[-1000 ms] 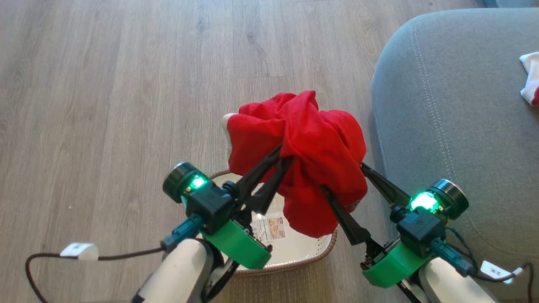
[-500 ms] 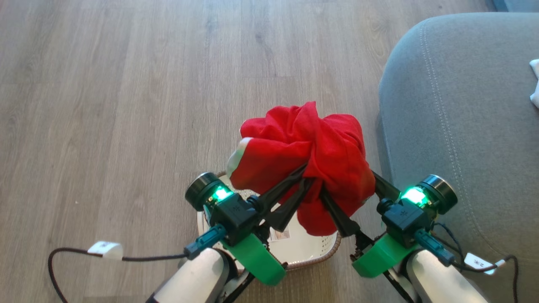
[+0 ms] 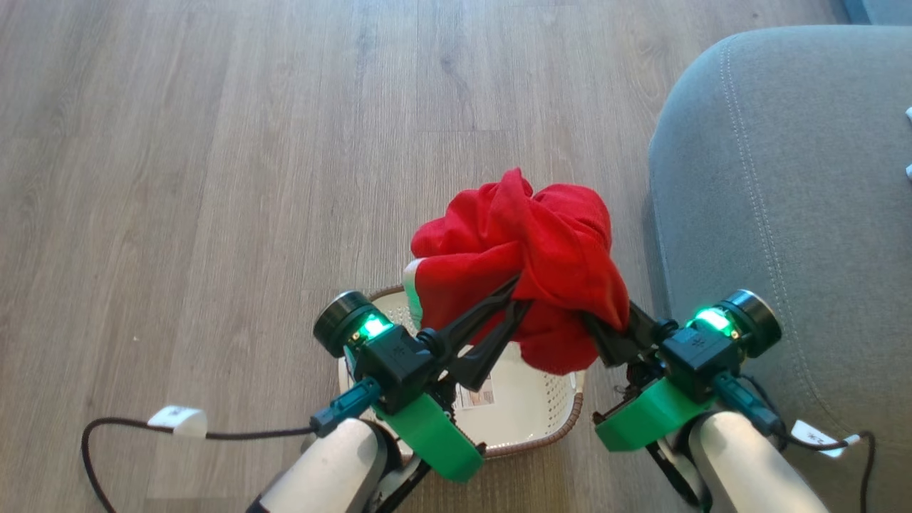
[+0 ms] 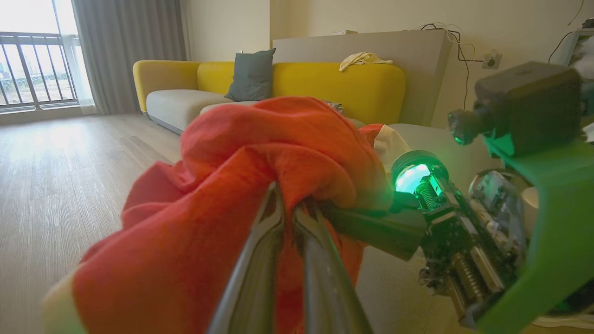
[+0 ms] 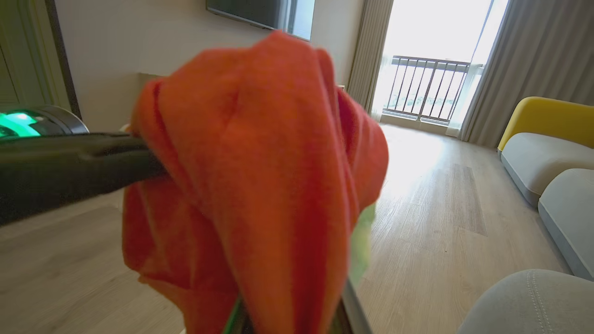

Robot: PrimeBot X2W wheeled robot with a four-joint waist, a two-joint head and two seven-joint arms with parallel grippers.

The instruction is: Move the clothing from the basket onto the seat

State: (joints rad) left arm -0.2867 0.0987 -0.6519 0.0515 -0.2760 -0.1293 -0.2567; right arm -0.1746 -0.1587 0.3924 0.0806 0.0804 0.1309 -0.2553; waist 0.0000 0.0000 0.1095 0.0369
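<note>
Right gripper (image 3: 602, 329): tips buried under the garment (image 3: 531, 256), and in the right wrist view that red cloth is a blur draped over its fingers. Left gripper (image 3: 514, 296): tips hidden in a fold too. Basket (image 3: 563, 402): far rim behind the garment, near left corner behind the left gripper. Its label (image 3: 474, 393) is half covered, print too small to read. Seat (image 3: 784, 214) runs off the right edge, and there a white scrap (image 3: 909, 112) is cut to a sliver, can't tell what.
</note>
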